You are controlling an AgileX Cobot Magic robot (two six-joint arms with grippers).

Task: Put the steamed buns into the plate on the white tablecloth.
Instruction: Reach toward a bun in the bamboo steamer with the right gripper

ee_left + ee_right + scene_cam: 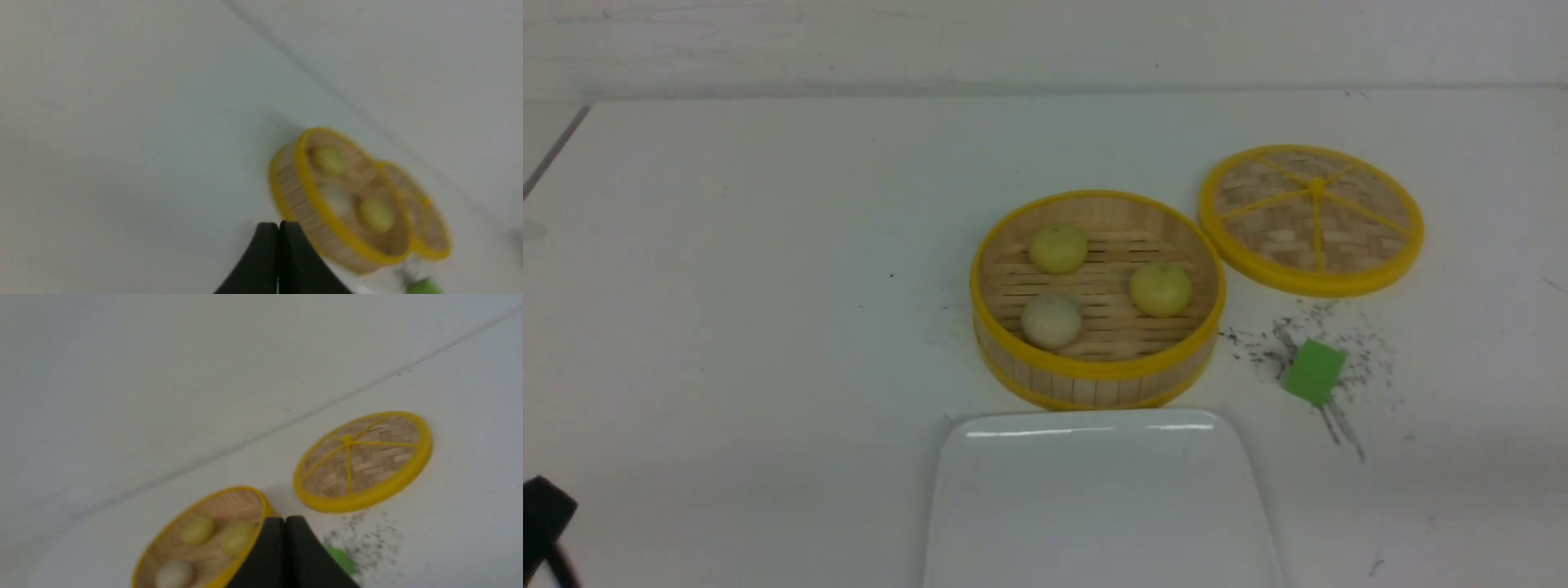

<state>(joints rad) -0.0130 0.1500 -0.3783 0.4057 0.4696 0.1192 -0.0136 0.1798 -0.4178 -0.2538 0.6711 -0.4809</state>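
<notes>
Pale yellow and off-white buns [1058, 248], green cube [1313, 371]

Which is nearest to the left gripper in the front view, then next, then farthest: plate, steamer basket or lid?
1. Plate, front centre, closest to the left gripper at low left.
2. Steamer basket, just behind the plate.
3. Lid, back right.
</notes>
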